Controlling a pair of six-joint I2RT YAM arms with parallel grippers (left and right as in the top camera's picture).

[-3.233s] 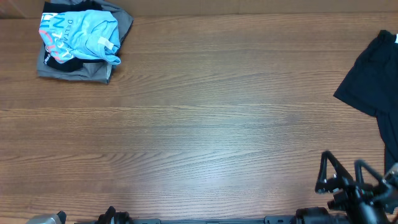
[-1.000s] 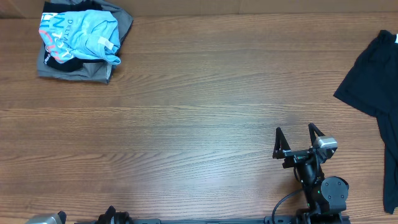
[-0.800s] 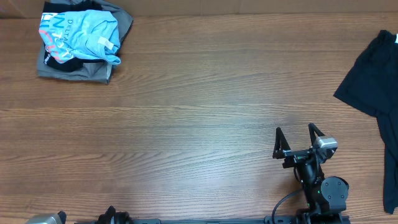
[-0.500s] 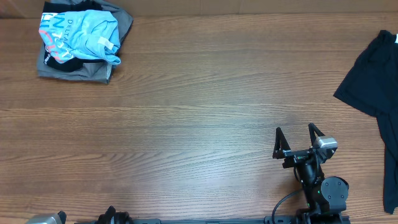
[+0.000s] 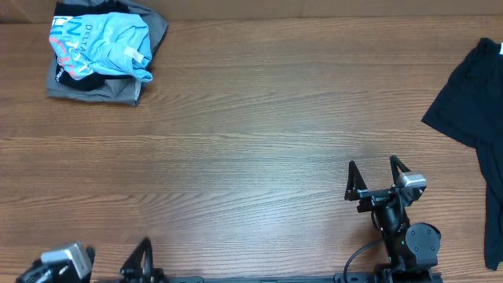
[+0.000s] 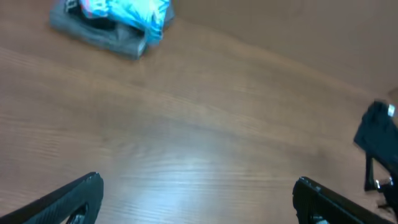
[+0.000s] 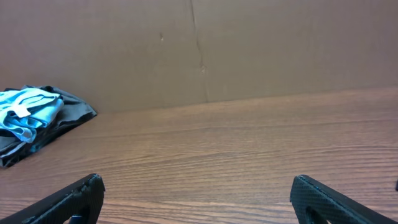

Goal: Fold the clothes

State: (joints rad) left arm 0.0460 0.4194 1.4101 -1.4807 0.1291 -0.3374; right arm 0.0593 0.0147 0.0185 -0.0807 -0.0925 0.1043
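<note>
The light blue T-shirt (image 5: 106, 41) lies folded, red-and-white lettering up, on a pile of grey and black clothes (image 5: 94, 85) at the table's far left corner. It also shows in the left wrist view (image 6: 140, 9) and the right wrist view (image 7: 26, 109). My right gripper (image 5: 376, 174) is open and empty, well above bare wood at the front right, far from the shirt; in its wrist view (image 7: 198, 200) the jaws stand wide apart. My left gripper (image 5: 86, 267) is open and empty at the front left edge; its wrist view (image 6: 198, 199) shows only table between the jaws.
A black garment (image 5: 471, 98) lies spread at the far right edge. A brown cardboard wall (image 7: 249, 50) stands behind the table. The right arm (image 6: 379, 134) shows at the right edge of the left wrist view.
The left arm has come into view at the front left edge. The right arm moved earlier from the front right corner towards the middle and has since held still.
</note>
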